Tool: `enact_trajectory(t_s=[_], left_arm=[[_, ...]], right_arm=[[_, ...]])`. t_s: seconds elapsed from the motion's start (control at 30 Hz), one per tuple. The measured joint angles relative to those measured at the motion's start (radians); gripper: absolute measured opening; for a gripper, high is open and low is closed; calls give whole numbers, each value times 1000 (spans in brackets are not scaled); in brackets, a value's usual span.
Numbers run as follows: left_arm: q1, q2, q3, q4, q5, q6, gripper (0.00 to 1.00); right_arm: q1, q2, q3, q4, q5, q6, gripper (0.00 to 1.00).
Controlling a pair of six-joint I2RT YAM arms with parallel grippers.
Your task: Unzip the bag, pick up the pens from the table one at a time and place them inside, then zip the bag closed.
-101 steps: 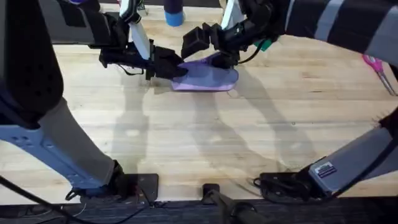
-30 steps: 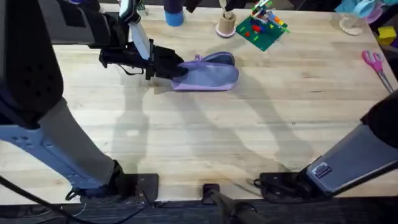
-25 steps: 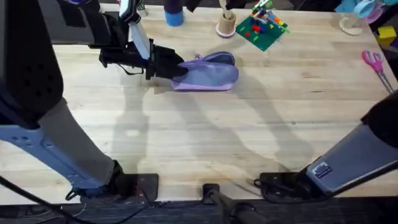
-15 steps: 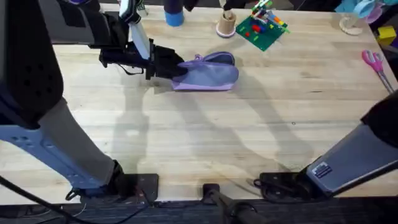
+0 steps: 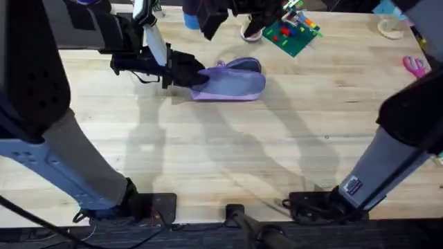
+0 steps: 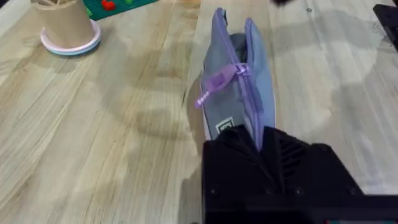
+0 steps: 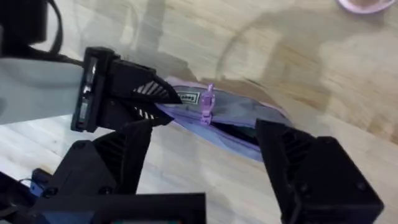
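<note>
The bag (image 5: pixel 230 82) is being pinned at its 9 o'clock end by the left gripper (image 5: pixel 192 73), fingers clamped on fabric, at 12 o'clock of the table (image 5: pixel 228 159). Vs. a moment ago, the right gripper (image 5: pixel 228 14) is being brought back above the bag, fingers spread wide, empty. Zipper (image 6: pixel 235 70) is partly undone; prob. zip-up is being approached.

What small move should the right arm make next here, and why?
Probably lower the open right hand onto the zipper pull and pinch it. The left hand is clamped on the bag's end, steadying it on the table; the pull sits near that end, the rest of the bag gapes open, and no pens lie on the table, so zipping shut seems due.
</note>
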Motion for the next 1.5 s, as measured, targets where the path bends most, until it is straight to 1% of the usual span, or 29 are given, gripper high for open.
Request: enact_trajectory(t_s=[0.63,1.1,1.3,1.5], left_arm=[[0,0,0,0,0,0,42],[0,0,0,0,0,0,42],[0,0,0,0,0,0,42],[0,0,0,0,0,0,43]], right_arm=[[10,23,0,-19,0,-13,996],[10,158,0,-19,0,-40,992],[10,162,0,-20,0,-43,987],[11,174,0,-39,0,-47,961]])
